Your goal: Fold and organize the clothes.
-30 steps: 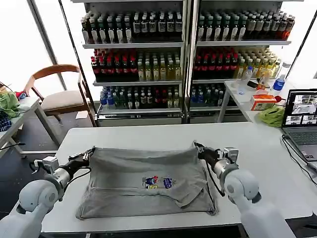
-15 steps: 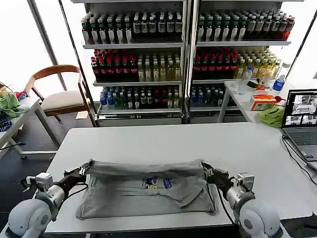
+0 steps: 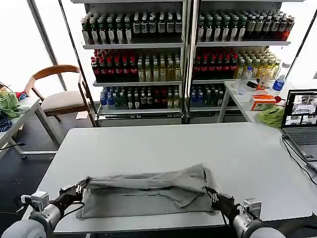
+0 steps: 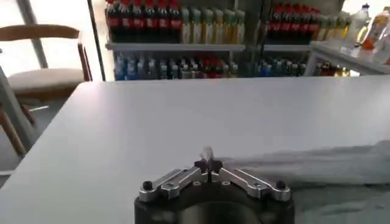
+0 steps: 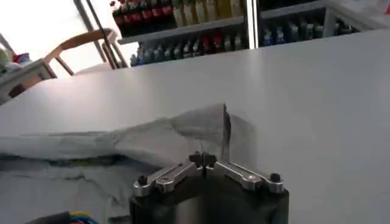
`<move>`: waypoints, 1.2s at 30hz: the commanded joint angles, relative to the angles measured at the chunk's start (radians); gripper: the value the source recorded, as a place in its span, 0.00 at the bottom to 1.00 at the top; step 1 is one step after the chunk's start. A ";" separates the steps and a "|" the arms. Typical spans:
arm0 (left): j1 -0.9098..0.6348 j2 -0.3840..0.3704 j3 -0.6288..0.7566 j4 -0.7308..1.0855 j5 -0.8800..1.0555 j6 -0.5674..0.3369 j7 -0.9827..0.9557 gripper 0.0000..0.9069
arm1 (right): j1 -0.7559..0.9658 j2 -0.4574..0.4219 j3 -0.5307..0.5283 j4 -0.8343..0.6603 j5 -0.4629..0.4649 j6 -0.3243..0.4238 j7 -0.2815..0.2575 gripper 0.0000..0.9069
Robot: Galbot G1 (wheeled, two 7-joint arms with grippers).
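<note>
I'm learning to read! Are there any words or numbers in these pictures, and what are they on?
No text can be read.
Bottle labels on the shelves: too small.
Orange box on the side table: blurred.
Laptop screen: too small.
Print on the grey shirt: folded under, only a coloured sliver shows at the right wrist.

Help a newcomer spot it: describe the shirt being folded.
On the white table before the drink shelves, at its near edge, lies the grey shirt. The left gripper and right gripper pinch its ends; it is the table's one garment.
</note>
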 commanded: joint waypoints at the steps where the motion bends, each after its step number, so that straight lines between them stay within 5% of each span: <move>1: 0.084 -0.021 -0.029 -0.020 0.057 0.001 0.009 0.00 | -0.077 0.001 0.018 0.025 -0.021 0.000 -0.004 0.00; 5: 0.104 -0.033 -0.025 -0.013 0.089 -0.003 0.018 0.07 | -0.080 0.004 0.013 0.024 -0.035 0.000 -0.011 0.00; 6: 0.106 -0.036 -0.024 -0.015 0.091 -0.002 0.017 0.54 | -0.081 0.004 0.013 0.024 -0.035 0.000 -0.012 0.46; 7: 0.107 -0.042 -0.023 -0.022 0.073 0.000 0.015 0.89 | -0.082 0.006 0.012 0.027 -0.041 0.000 -0.010 0.89; 8: 0.110 -0.045 -0.024 -0.025 0.060 0.003 0.016 1.00 | -0.082 0.008 0.011 0.028 -0.045 0.001 -0.010 1.00; 22: 0.067 -0.064 -0.078 -0.052 0.016 -0.008 -0.035 1.00 | -0.052 0.006 0.035 0.064 -0.054 0.025 -0.068 1.00; 28: 0.096 -0.116 -0.096 -0.103 -0.010 -0.044 -0.102 1.00 | -0.050 0.017 0.047 0.059 -0.235 0.285 -0.119 1.00; 36: 0.126 -0.219 -0.061 -0.107 -0.006 -0.124 -0.149 1.00 | -0.062 0.035 0.083 -0.015 -0.344 0.608 -0.184 1.00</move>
